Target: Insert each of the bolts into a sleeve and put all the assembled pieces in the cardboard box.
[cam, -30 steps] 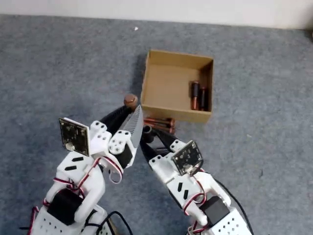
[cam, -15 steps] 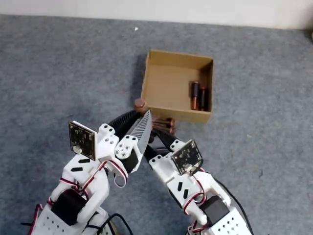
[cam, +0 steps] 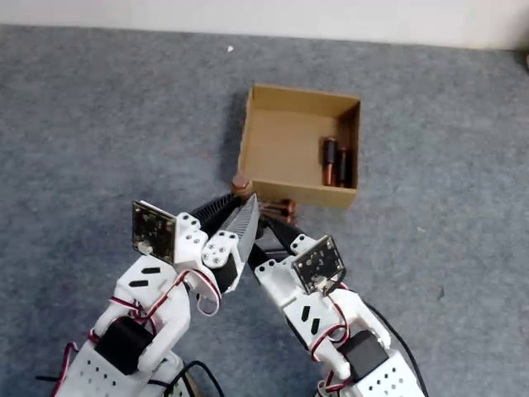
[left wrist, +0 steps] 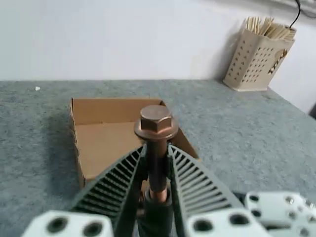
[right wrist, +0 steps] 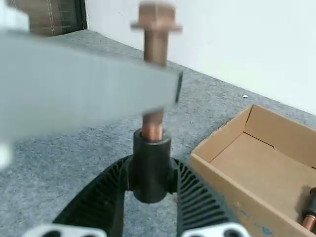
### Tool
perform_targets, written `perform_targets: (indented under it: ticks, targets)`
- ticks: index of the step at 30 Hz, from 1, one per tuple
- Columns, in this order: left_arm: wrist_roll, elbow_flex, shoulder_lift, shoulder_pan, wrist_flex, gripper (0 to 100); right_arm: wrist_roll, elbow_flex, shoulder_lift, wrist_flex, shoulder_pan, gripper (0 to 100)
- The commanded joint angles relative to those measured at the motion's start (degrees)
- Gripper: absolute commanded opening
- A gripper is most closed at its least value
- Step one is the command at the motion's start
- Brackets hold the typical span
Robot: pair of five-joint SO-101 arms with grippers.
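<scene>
My left gripper (left wrist: 156, 149) is shut on a copper bolt (left wrist: 156, 123), held upright with its hex head on top. The bolt's lower end (right wrist: 152, 129) enters the top of a black sleeve (right wrist: 150, 165), on which my right gripper (right wrist: 150, 174) is shut. In the high view both grippers meet just in front of the cardboard box (cam: 285, 141), with the bolt head (cam: 241, 183) at the box's near left corner. Two assembled pieces (cam: 335, 161) lie in the box along its right wall.
Loose copper bolts (cam: 277, 208) lie on the grey carpet against the box's near wall, right by the grippers. A perforated beige holder of sticks (left wrist: 259, 57) stands far off by the wall. Open carpet lies left and right of the box.
My left gripper has carried the bolt to the right and nearer, from beside the box's left corner to over the sleeve. The right arm has stayed put.
</scene>
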Motion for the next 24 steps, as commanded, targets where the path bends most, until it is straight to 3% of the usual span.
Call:
perform_targets:
  ticks: [1,4,7,10,17,24]
  targets:
    - [-4.8,-0.6,-0.6,1.2,4.3,0,0.4,1.2,-1.0,-2.1,1.3,0.5]
    - [-13.7,-0.6,-0.6,1.3,7.6,0,0.4,1.2,-1.0,-2.1,1.3,0.5]
    - [-17.8,-0.6,-0.6,1.2,10.5,0,0.4,1.2,-1.0,-2.1,1.3,0.5]
    - [-17.9,-0.7,-0.6,1.2,12.1,1,0.4,1.3,-1.0,-2.1,1.3,0.5]
    - [-15.3,-1.1,-0.6,0.7,17.4,16,0.4,1.4,-1.0,-1.9,1.3,0.5]
    - [-14.2,-1.3,-0.6,0.7,18.8,17,0.4,1.5,-1.0,-1.8,1.4,0.5]
